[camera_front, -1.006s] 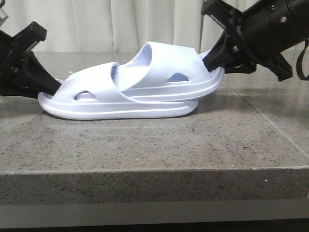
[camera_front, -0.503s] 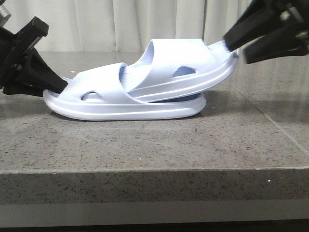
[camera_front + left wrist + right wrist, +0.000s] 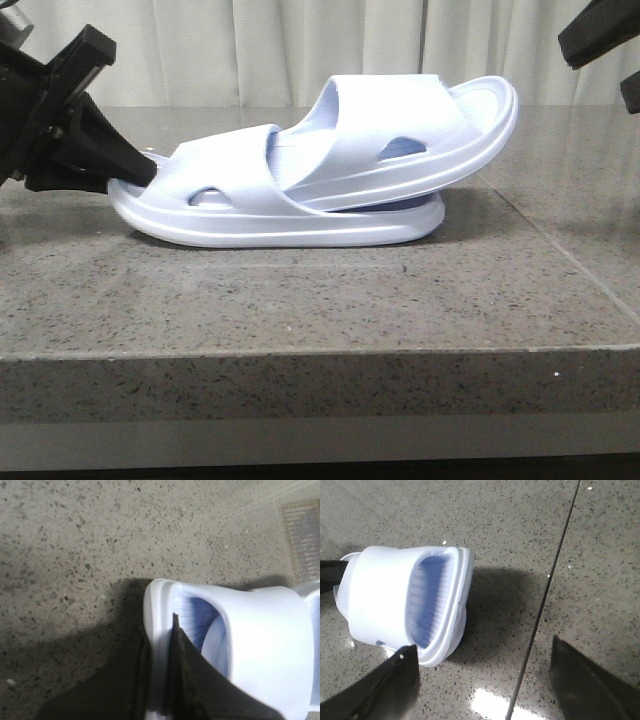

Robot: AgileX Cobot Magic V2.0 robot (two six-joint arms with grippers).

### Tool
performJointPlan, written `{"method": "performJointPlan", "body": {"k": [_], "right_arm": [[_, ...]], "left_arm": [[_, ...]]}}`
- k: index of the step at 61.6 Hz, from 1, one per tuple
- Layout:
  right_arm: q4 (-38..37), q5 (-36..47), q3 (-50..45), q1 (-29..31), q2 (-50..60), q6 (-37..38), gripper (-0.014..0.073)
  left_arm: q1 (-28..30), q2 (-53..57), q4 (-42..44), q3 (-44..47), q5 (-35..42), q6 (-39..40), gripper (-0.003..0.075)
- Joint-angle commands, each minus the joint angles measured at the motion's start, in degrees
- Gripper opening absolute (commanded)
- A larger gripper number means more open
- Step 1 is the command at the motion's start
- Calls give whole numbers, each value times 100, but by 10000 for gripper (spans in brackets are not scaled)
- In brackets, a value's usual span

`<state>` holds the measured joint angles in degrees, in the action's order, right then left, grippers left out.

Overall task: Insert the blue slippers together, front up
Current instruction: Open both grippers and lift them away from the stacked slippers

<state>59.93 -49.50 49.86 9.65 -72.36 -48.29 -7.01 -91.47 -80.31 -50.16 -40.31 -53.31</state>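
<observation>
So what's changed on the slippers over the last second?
The right gripper let go of the upper slipper and pulled up and away, jaws now open. That slipper's freed end tipped upward. The left gripper stays clamped on the lower slipper, and the pair remains nested.

left tool pinches slipper rim.

Nested pale blue slippers, upper tilted

Pale lavender-blue is shown by the slippers, with deeper blue ribbed footbeds; grey speckled stone is seen on the worktop; the grippers are black.
</observation>
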Motion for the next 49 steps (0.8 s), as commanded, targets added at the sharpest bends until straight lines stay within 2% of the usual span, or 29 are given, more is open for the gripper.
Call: {"method": "performJointPlan", "body": {"k": [1,12,15,21,26,32,39,49], "right_arm": [[223,-38,134,31,164,-27,561],[212,3,134,31,164,-32,561],[212,3,129,31,164,-38,561],[199,3,123,31,164,-73,561],[183,3,123,31,164,-73,561],[166,3,123,31,164,-73,561],[166,-116,123,31,199,-73,561],[-88,-325,123,36,570,182,561]], "left_arm": [[-58,183,-294,-126,-41,-61,-20],[-58,183,-205,-126,-40,-61,-17],[-58,183,-163,-126,-40,-61,11],[-58,183,-105,-126,-40,-61,156],[-48,183,-50,-126,-40,-61,340],[-27,196,185,-205,-40,-24,465],[42,346,1153,-539,-29,725,474],[70,793,3781,-1097,-63,2588,473]]}}
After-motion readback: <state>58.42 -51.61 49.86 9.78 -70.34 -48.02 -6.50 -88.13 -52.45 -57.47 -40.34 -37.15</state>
